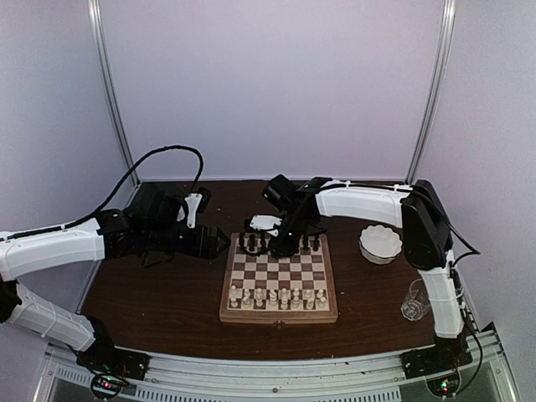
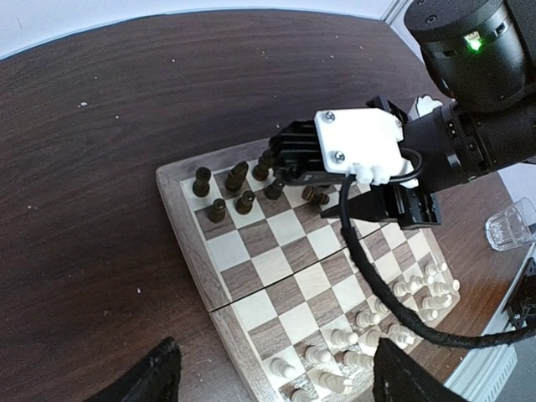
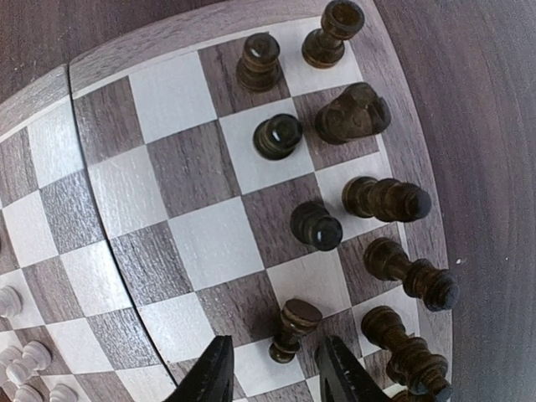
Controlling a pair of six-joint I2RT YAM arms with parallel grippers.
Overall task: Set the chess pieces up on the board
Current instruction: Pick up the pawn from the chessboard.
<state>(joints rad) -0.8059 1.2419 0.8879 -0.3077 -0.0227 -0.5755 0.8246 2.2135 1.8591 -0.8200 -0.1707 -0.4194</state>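
Observation:
The board (image 1: 279, 316) lies mid-table. White chess pieces (image 1: 276, 296) fill its two near rows and dark pieces (image 1: 251, 243) stand along the far rows. My right gripper (image 1: 285, 244) hangs over the far rows. In the right wrist view it (image 3: 280, 373) is open, and a tilted dark pawn (image 3: 293, 328) sits just beyond the fingertips (image 3: 213, 373), touching neither. Other dark pieces (image 3: 385, 199) stand along the board's edge. My left gripper (image 2: 280, 385) is open and empty above the board's left side (image 2: 276, 289).
A white scalloped bowl (image 1: 379, 243) stands right of the board, and a clear glass (image 1: 414, 301) sits nearer the right arm's base. The right arm's black cable (image 2: 377, 285) droops across the board in the left wrist view.

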